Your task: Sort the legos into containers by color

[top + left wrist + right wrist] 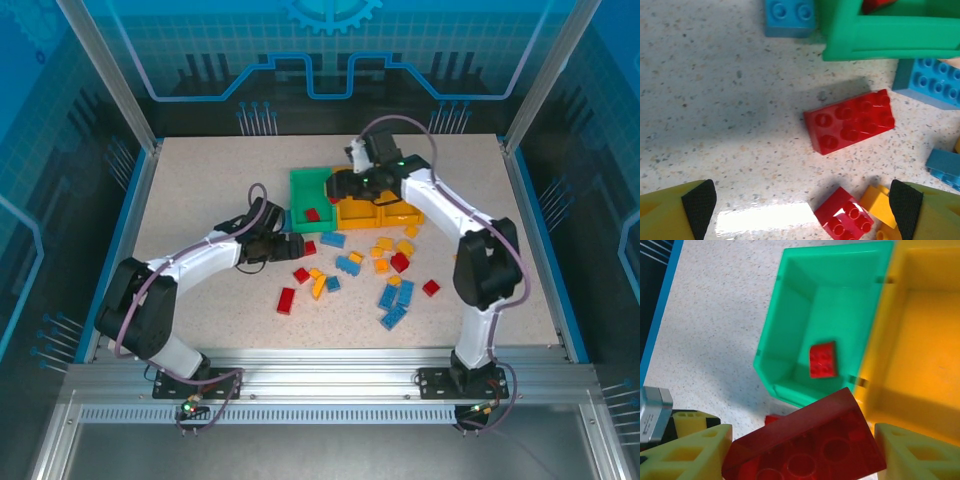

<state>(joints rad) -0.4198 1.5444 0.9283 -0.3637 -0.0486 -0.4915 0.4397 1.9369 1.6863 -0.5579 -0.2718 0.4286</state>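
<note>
The held brick (805, 440), a red one, is hanging just above the green bin (785, 325)'s edge. Another red (822, 360) is lying inside, and the yellow bin (920, 340) is sitting joined alongside. The right gripper (802, 452) is clamping the held brick between both fingers. These are looking light, rigid and a bit slick, so I'm guessing flat sides beat studs for grabbing. The left gripper (802, 202) is hanging spread wide, holding nothing, over a loose brick (850, 120), also red, on the table (715, 100) beside the green bin.

Tabletop (200, 180) holds a blue brick left of green bin (308, 185).
</note>
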